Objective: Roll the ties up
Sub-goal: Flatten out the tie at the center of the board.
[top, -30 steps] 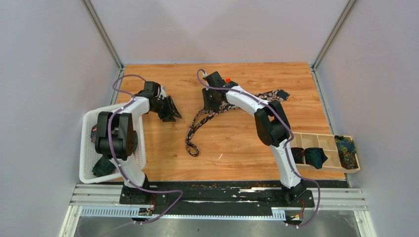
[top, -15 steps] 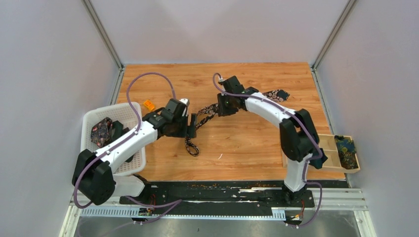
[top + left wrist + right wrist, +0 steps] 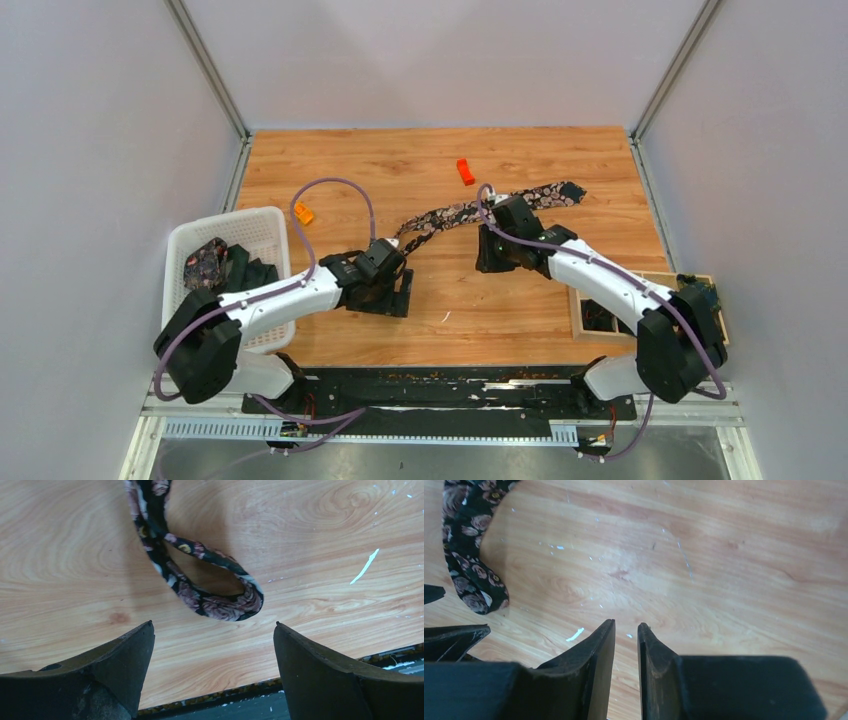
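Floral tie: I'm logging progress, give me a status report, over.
Left gripper: fingers wide open, over looped end of floral tie. Right gripper: fingers nearly shut, empty. Tie unrolled, lying on table. Nothing in the way.

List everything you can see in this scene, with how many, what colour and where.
Floral tie: one, black with pink flowers, stretched across mid-table, near end looped.
Ties in basket: at least two, one patterned, the rest dark.
Patterned tie: one, blue-yellow, tray's right end.
Basket: one, white, left edge.
Orange blocks: two, one far middle, one beside the basket.
Wooden tray: one, right edge, partly hidden.
Table: one, light wood.
Left gripper: open, over the loop.
Right gripper: nearly closed, empty.
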{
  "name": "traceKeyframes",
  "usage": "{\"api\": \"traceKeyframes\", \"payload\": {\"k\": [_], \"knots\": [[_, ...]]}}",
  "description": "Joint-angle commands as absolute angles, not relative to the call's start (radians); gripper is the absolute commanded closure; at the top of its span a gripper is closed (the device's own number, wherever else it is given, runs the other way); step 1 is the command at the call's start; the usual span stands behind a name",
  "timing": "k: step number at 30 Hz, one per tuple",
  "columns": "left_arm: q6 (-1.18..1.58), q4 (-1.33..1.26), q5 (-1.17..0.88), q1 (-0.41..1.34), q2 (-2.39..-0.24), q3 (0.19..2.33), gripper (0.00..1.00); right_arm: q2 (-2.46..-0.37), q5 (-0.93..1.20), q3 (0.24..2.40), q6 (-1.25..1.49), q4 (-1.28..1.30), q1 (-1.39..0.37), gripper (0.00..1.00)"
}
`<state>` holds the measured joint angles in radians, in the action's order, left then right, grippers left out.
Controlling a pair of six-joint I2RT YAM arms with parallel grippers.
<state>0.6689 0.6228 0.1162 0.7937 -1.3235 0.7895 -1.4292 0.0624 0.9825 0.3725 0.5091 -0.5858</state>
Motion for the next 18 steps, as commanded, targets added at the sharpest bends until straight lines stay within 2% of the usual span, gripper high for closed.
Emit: {"api": "traceKeyframes", "payload": {"k": [1,6,11,12,15,17,18], "knots": [[0.742,0.538,0.178,0.845,-1.367,0.796,0.06,-1.332,0.031,0.936,0.405,0.476,-0.59,0.75],[0.754,0.523,0.239,0.862,-1.431,0.805,0.13,-1.289,0.03,0.909,0.402,0.489,-0.589,0.75],[0.766,0.495,0.27,0.876,-1.494,0.81,0.27,-1.271,0.034,0.89,0.405,0.487,-0.591,0.75],[0.767,0.495,0.277,0.878,-1.503,0.814,0.34,-1.272,0.037,0.884,0.406,0.486,-0.591,0.75],[0.758,0.48,0.27,0.893,-1.501,0.827,0.65,-1.267,0.044,0.867,0.408,0.474,-0.589,0.75],[0.741,0.472,0.242,0.911,-1.493,0.851,0.82,-1.27,0.037,0.858,0.406,0.472,-0.589,0.75],[0.731,0.476,0.227,0.923,-1.49,0.867,0.86,-1.272,0.032,0.857,0.4,0.476,-0.59,0.75]]}}
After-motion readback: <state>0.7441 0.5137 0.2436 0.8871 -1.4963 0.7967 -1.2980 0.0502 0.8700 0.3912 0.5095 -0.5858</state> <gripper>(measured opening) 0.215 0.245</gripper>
